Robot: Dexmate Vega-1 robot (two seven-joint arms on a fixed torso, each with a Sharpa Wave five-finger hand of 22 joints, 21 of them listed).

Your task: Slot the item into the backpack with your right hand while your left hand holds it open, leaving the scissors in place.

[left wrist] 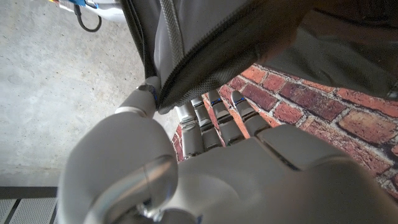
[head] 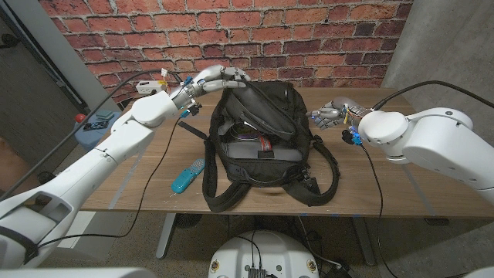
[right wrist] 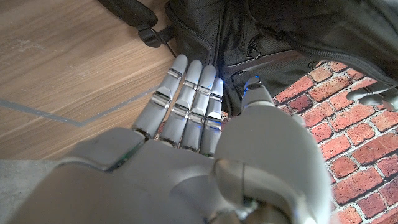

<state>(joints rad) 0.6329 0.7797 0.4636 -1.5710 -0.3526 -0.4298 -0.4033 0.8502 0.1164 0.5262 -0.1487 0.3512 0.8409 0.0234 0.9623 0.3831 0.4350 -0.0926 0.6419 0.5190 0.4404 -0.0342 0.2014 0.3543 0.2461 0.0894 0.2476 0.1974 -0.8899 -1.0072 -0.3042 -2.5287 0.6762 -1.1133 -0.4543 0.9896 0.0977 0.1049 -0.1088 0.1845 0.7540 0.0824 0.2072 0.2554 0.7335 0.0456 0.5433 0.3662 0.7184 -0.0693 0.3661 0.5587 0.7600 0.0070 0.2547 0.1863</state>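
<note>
From the head view, the left hand (head: 214, 79) gripped the black backpack's (head: 266, 147) raised flap, holding it open; the empty, open right hand (head: 328, 116) waited beside the bag. The blue-handled scissors (head: 187, 176) lay on the table (head: 131, 181) on the bag's far side from that hand, nearer the left arm. In the left wrist view, fingers (left wrist: 217, 118) pinched the zipper edge (left wrist: 205, 68). The right wrist view showed straight fingers (right wrist: 186, 99) just beside the bag, holding nothing.

Black backpack (head: 266, 143), teal-handled scissors (head: 187, 176), pale wooden table (head: 139, 170), red brick wall (head: 309, 38) — white mortar lines, white arms — silver-grey hands.
</note>
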